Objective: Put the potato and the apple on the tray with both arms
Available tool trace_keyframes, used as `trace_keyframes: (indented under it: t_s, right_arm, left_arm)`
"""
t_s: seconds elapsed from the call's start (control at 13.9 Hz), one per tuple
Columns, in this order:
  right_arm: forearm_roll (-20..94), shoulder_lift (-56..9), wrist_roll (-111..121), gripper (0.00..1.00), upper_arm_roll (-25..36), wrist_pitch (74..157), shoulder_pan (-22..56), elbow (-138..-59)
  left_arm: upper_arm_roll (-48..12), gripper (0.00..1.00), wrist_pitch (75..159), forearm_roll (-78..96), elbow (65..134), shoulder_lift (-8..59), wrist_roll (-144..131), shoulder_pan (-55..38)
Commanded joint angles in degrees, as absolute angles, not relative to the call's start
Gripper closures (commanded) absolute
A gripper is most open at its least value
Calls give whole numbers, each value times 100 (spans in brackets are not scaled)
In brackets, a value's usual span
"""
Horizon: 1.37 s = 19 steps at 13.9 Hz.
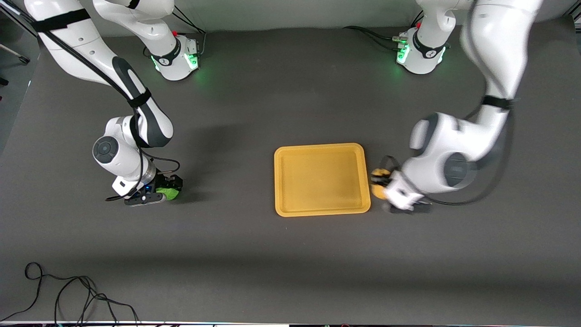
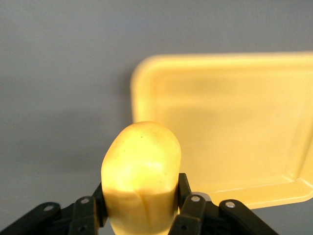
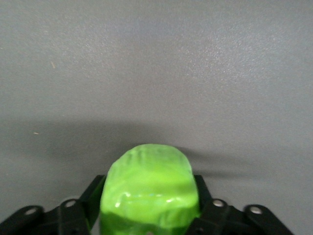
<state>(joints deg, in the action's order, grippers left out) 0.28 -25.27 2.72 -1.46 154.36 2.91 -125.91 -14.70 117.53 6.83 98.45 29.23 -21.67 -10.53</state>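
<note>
L gripper [image 1: 380, 182] clamps potato [image 1: 377, 188] at tray's [image 1: 321, 210] 3 o'clock edge; R gripper [image 1: 169, 190] clamps apple [image 1: 170, 194], well off at tray's 9 o'clock

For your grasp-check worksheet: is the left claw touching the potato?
Touching. In the left wrist view the left claw has a finger pressed against each side of the potato.

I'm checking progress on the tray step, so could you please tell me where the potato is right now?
The potato is clamped in the left claw, just beside the tray at the edge toward the left arm's end of the table, and not yet on it.
</note>
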Motion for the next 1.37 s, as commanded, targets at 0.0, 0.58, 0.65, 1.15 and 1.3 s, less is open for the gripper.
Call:
trace_keyframes:
  t_s: [0.0,0.58,0.65,1.15,1.3]
  right_arm:
    - [-9,-2497,281,59,-115,15469,273,-12507]
    - [-70,-1397,246,60,-140,11239,299,-10051]
    - [-70,-1415,211,60,-167,10702,308,-9593]
    - [-88,-1800,-1552,60,-167,10248,1712,-8430]
    - [-88,-2090,-2124,60,-158,10248,2107,-8132]
  left_arm:
    - [-1362,87,12276,545,9940,3224,-2496,-1484]
    - [-1354,57,12419,168,10178,3419,-2768,-1547]
    - [-1354,13,12419,89,10178,3419,-2777,-1538]
    - [-1336,0,11990,35,10047,3007,-2716,-1241]
    - [-1345,0,11831,-218,9967,2674,-2681,-811]
